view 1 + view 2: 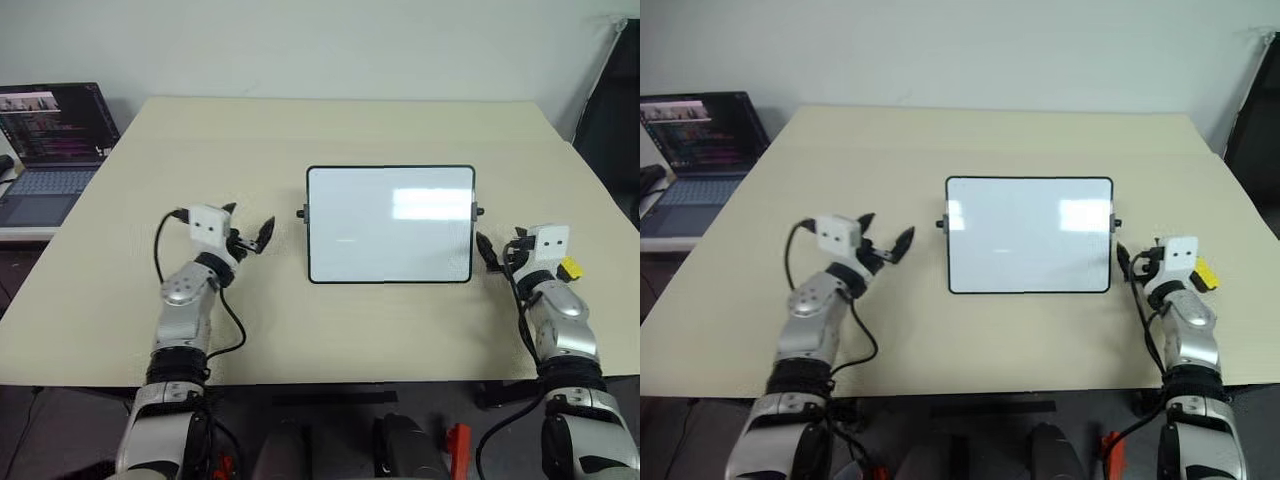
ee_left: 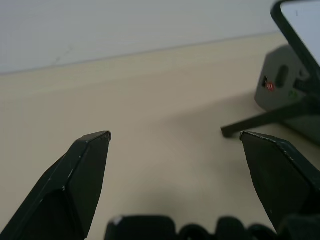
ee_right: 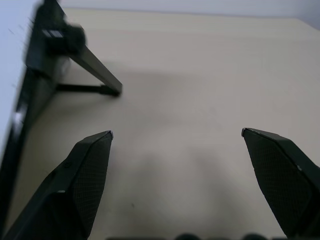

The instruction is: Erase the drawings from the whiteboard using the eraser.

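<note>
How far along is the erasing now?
Not done, apparently: the whiteboard face looks nearly clean, with small faint marks I can make out. In hand: nothing; the left gripper and right gripper stand open, empty. The eraser lies beside the right wrist. The faint marks are left.

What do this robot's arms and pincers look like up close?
Each arm is silvery grey metal with black bands at the joints. A white box with two small dark dots sits on each wrist, and a black cable loops along each forearm. The left gripper and right gripper each have two black, pointed, wedge-shaped fingers.
</note>
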Motion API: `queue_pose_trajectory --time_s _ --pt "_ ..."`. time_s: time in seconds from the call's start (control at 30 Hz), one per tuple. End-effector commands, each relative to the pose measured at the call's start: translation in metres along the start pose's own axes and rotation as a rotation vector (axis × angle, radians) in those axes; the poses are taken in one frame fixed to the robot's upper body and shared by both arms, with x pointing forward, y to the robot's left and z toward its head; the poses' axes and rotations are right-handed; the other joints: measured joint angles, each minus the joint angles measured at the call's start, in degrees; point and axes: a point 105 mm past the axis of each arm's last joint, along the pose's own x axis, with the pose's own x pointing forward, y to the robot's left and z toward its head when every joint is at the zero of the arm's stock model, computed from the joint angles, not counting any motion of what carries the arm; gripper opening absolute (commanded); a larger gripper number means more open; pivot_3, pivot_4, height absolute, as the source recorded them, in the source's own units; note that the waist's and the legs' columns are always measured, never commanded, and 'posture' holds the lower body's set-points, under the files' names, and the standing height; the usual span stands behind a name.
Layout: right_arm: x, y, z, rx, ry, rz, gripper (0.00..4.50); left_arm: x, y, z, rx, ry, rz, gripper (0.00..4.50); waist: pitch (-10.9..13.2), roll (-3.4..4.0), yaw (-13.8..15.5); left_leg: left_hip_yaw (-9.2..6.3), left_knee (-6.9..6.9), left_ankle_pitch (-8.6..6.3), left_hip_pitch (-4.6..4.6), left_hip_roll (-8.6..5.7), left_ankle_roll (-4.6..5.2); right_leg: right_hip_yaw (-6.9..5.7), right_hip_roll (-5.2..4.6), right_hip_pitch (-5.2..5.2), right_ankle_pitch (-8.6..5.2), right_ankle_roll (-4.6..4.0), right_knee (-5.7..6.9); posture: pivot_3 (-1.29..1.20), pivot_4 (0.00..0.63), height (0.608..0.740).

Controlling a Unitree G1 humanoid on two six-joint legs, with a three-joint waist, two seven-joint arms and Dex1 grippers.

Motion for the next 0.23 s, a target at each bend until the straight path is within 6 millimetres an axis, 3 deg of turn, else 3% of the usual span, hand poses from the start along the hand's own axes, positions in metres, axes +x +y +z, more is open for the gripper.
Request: queue_pose_trajectory --time_s 0.03,0.13,0.23 --pt "0.007 -0.004 0.018 -0.008 -0.070 -0.031 4.48 0.006 -0.001 0.010 0.022 -0.062 -0.005 4.50 0.0 0.00 -0.2 0.01 0.00 0.00 0.00 0.01 0.00 0.00 0.00 0.00 0.00 0.00 0.00 0.00 0.150 0.740" --pt "0.004 -0.005 0.003 0.003 -0.027 -0.054 4.48 0.008 -0.010 -0.001 -0.012 -0.041 0.006 4.50 0.0 0.00 -0.2 0.01 0.00 0.00 0.00 0.01 0.00 0.00 0.00 0.00 0.00 0.00 0.00 0.00 0.150 0.740" --pt "0.005 -0.004 -0.001 0.008 -0.022 -0.056 4.48 0.010 -0.016 -0.007 -0.009 -0.026 -0.010 4.50 0.0 0.00 -0.1 -0.01 0.01 0.00 0.00 0.00 0.00 -0.01 0.00 0.02 0.00 0.00 -0.01 0.00 0.150 0.740"
